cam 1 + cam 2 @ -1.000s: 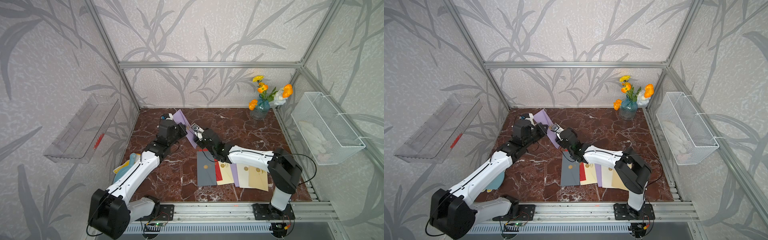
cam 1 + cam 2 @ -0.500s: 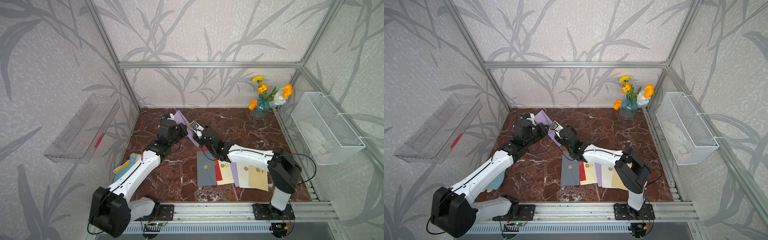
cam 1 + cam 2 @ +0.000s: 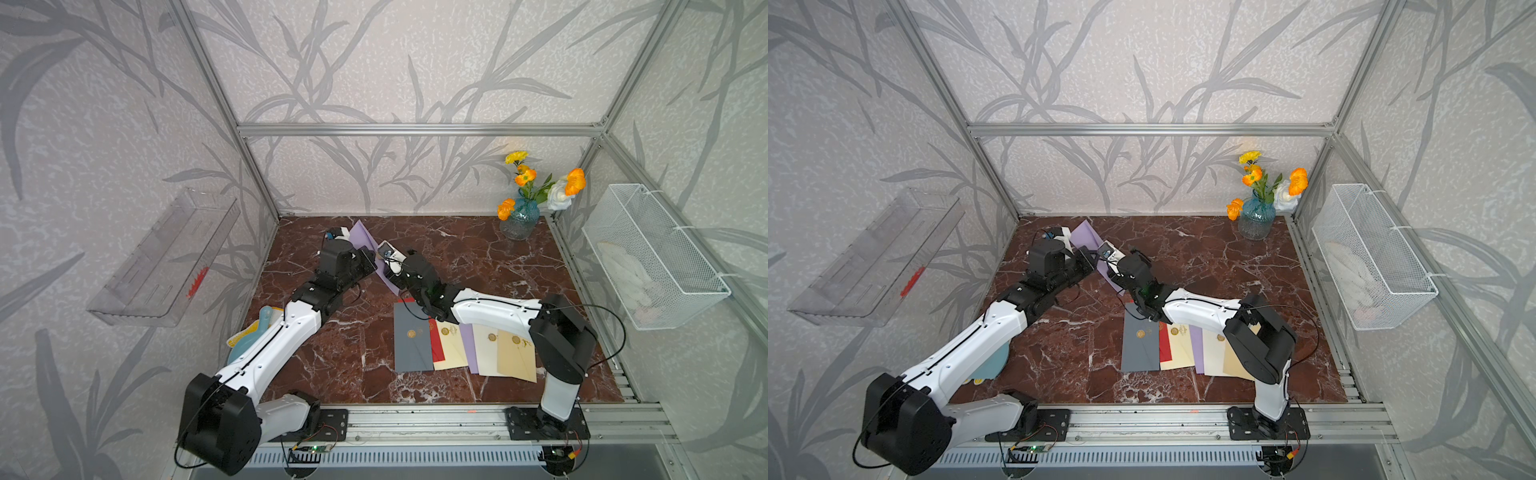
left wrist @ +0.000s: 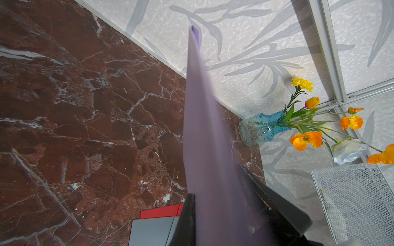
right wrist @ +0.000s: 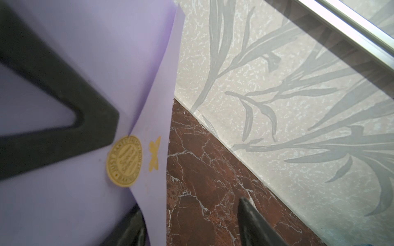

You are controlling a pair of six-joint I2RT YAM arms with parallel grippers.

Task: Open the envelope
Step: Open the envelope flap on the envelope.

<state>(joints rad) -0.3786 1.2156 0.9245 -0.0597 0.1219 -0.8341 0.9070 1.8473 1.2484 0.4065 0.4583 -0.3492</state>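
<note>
Your left gripper [image 3: 368, 261] has its fingers pinched shut on the lilac envelope [image 3: 363, 237], which hangs clear of the table [image 3: 478, 257] at about 11 o'clock, near the back wall. In both top views the envelope stands tilted on edge, with one corner pointing toward 12 o'clock. Your right gripper [image 3: 392, 272] sits just beside the envelope on its 3 o'clock side, with fingers spread wide and gripping nothing. In the right wrist view the envelope's near edge lies between those fingers; you cannot tell whether they touch it. The same view shows a round gold seal [image 5: 124, 161] over the flap's point, with one dark left finger [image 5: 64, 95] pressed on the paper right next to it. A row of envelopes [image 3: 461, 349] lies flat at about 5 o'clock, well apart from the lilac one. A vase of flowers [image 3: 519, 220] stands in the 1 o'clock corner.
</note>
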